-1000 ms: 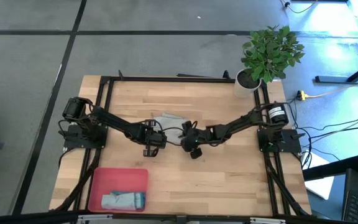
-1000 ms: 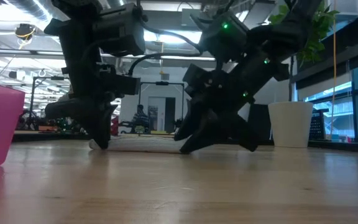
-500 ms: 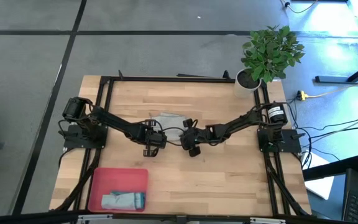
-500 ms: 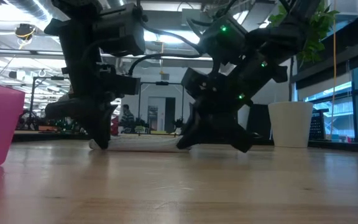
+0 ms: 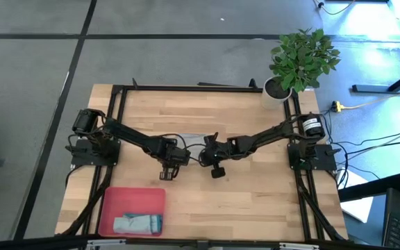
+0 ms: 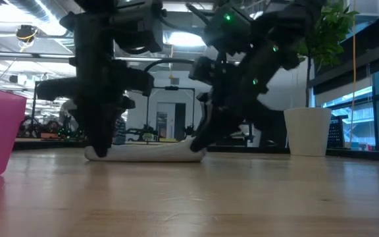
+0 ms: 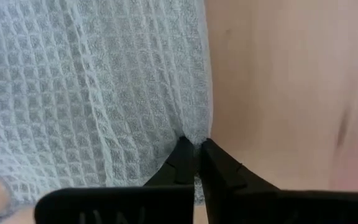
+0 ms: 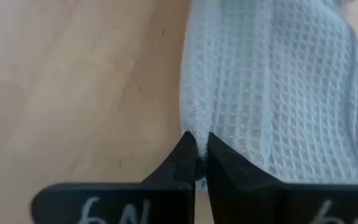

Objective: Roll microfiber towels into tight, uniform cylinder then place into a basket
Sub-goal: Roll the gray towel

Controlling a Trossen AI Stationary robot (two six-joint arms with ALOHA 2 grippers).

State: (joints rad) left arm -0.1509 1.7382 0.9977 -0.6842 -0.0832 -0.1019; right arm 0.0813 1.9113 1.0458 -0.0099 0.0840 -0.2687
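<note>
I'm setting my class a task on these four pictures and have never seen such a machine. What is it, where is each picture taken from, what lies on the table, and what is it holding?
It is a robot with two dark arms at a wooden table. One picture looks straight down, one looks level across the tabletop, and two come from cameras on the wrists. A light grey towel lies at mid-table. The left gripper and right gripper are each shut on an edge of it. A pink-red tray near the front left holds a rolled pale blue towel. A potted plant stands at the far right corner.
</note>
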